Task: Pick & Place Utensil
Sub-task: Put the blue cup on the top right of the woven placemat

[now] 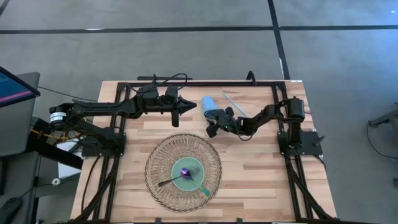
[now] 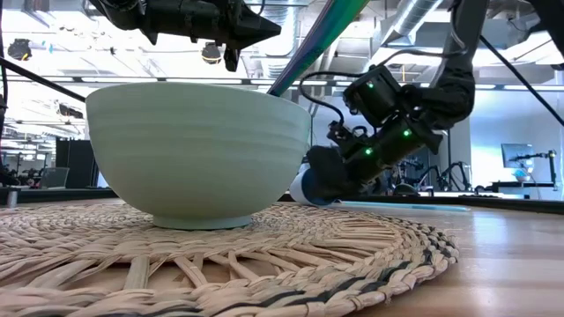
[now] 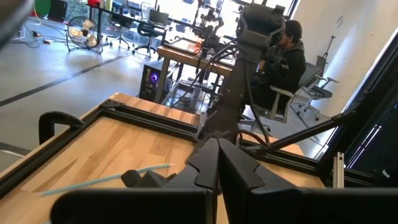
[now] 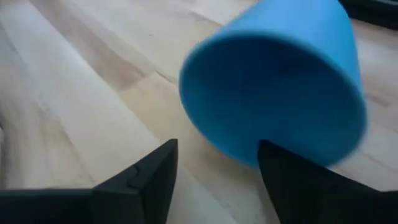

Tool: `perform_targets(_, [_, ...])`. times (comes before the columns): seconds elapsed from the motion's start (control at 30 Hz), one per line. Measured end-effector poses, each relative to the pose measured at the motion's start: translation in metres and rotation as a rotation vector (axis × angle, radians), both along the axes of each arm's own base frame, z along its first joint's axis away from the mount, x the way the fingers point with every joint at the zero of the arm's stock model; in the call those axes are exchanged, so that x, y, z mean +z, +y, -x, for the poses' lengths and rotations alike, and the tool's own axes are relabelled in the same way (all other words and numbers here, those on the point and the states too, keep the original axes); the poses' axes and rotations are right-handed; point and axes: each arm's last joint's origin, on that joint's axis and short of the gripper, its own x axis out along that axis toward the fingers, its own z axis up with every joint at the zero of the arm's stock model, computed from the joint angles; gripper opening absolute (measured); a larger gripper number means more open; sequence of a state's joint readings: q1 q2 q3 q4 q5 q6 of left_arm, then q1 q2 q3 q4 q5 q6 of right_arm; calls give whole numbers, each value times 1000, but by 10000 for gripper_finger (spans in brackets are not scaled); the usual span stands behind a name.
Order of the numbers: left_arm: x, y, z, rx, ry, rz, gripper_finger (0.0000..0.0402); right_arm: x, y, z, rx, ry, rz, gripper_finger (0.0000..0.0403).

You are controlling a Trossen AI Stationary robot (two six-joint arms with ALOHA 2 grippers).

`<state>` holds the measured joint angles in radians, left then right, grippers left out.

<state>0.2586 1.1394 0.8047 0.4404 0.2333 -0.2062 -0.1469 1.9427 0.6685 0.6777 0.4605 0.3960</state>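
Observation:
A pale green bowl (image 1: 184, 174) (image 2: 194, 150) stands on a round woven mat (image 1: 163, 155) (image 2: 264, 255). In it lie a dark fork (image 1: 174, 180), a teal utensil (image 1: 201, 189) and a purple thing (image 1: 185, 170). A blue cup (image 1: 208, 103) (image 4: 280, 81) lies on its side on the table, beyond the mat. My right gripper (image 1: 213, 122) (image 4: 217, 174) is open, low at the cup's mouth end. A thin pale green stick (image 1: 235, 104) (image 3: 106, 179) lies flat behind the cup. My left gripper (image 1: 191, 106) (image 3: 217, 152) is shut and hovers left of the cup. My right gripper comes level from the table's right, and one finger (image 4: 305, 180) overlaps the lower rim of the cup's mouth (image 4: 249, 149). I cannot tell whether it touches the cup. The cup lies on its side on the wood.
A black frame (image 1: 199, 83) runs along the table's far edge and down both sides. Bare wood (image 1: 261, 168) lies right of the mat. A monitor (image 1: 15, 87) stands off the table's left. In the room behind, a person (image 3: 289, 56) sits at a desk.

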Motion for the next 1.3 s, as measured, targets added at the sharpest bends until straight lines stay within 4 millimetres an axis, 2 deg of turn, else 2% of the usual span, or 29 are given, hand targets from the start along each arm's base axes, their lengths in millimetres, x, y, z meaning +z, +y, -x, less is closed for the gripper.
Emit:
perform_targets(0.23, [0, 0, 0, -1, 2, 1, 11, 2, 17, -1, -52, 23, 111, 229])
perform_targets(0.4, [0, 0, 0, 0, 2, 1, 6, 11, 19, -13, 34, -17, 117, 227])
perform_targets(0.53, [0, -1, 0, -2, 3, 1, 10, 22, 12, -28, 34, -44, 110, 229])
perform_targets(0.67, [0, -3, -1, -14, 4, 1, 8, 27, -2, -36, -77, -3, 120, 226])
perform_targets(0.8, [-1, -8, -2, -31, 7, 2, 6, 29, -15, -38, -157, -23, 13, 222])
perform_targets(1.0, [-1, -9, -2, -37, 7, 2, 11, 33, -25, -39, -193, -6, 77, 206])
perform_targets(1.13, [-1, -9, -2, -37, 7, 2, 6, 35, -43, -37, -160, -19, 50, 162])
perform_targets(1.3, [-1, -9, -2, -36, 8, 2, 9, 30, -56, -32, -96, 14, -26, 26])
